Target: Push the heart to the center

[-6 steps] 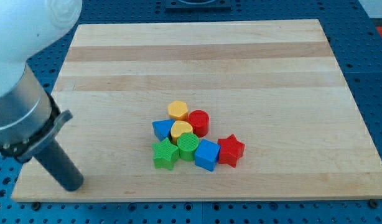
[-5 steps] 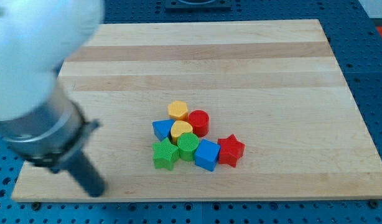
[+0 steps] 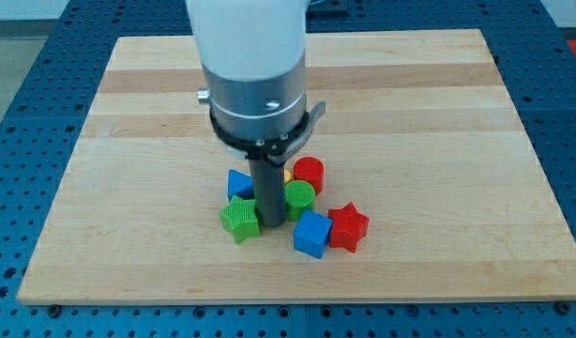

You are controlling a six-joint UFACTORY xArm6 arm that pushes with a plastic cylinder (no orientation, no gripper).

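My tip (image 3: 272, 222) stands inside the block cluster, between the green star (image 3: 239, 218) on its left and the green cylinder (image 3: 299, 199) on its right. Only a thin yellow sliver (image 3: 287, 175) shows beside the rod; the rod and arm hide the rest, so I cannot tell whether it is the yellow heart or the yellow hexagon. A blue block (image 3: 239, 183) lies just left of the rod. A red cylinder (image 3: 309, 174) lies just right of it.
A blue cube (image 3: 312, 234) and a red star (image 3: 348, 227) touch each other at the lower right of the tip. The wooden board (image 3: 438, 103) is ringed by a blue perforated table. The arm's body covers the upper middle of the board.
The arm swept from the board's lower left corner into the cluster. The green star shifted left, the green and red cylinders shifted right, and the yellow blocks went behind the rod.
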